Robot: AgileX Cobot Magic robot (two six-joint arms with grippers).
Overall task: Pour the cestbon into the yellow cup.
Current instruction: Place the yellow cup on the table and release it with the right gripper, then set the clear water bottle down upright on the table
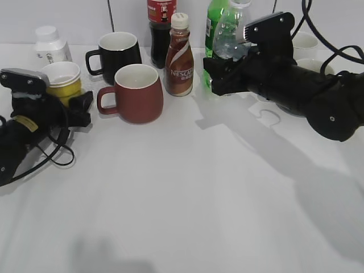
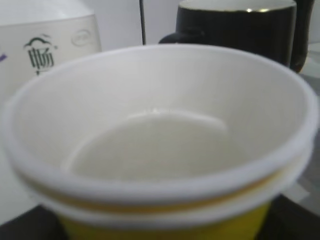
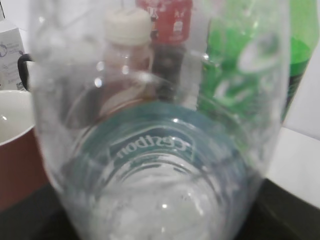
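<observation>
Two hands, one thing held. My left hand [image 1: 71,105], at the left edge of the frame, is open around the yellow cup [image 1: 63,79], which stands upright and steady on the worktop [image 1: 187,193] as a target; its white inside looks empty. My right hand [image 1: 219,71], in the upper right, grips the cestbon [image 1: 230,34] low on its clear body, so the neck stays free for tipping. Bottle and cup sit well apart, with the red mug [image 1: 133,94] between, so I judge setting the bottle down and letting go comes next.
</observation>
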